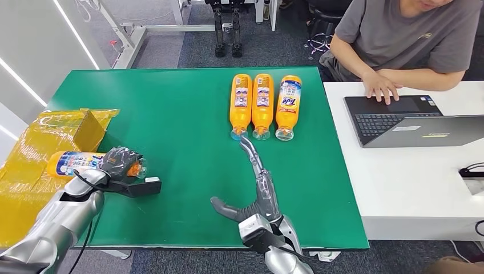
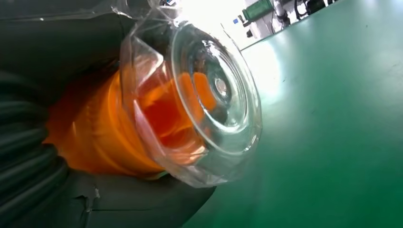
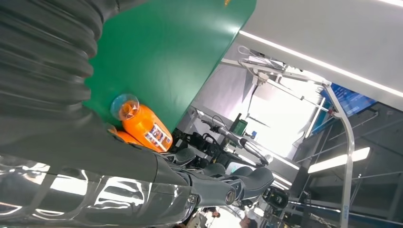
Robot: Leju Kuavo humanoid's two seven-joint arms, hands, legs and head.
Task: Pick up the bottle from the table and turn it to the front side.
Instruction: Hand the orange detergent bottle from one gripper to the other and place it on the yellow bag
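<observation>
My left hand grips an orange bottle lying on its side at the left edge of the green table, its clear cap pointing right. In the left wrist view the clear cap and orange neck fill the space beside my fingers. Three more orange bottles lie side by side at the far middle of the table, caps toward me. My right hand hovers open above the table near the front, fingers stretched toward those bottles. One of them, an orange bottle, appears past my right hand.
A yellow-wrapped cardboard box sits at the table's left end. To the right stands a white table with a laptop, where a person sits typing.
</observation>
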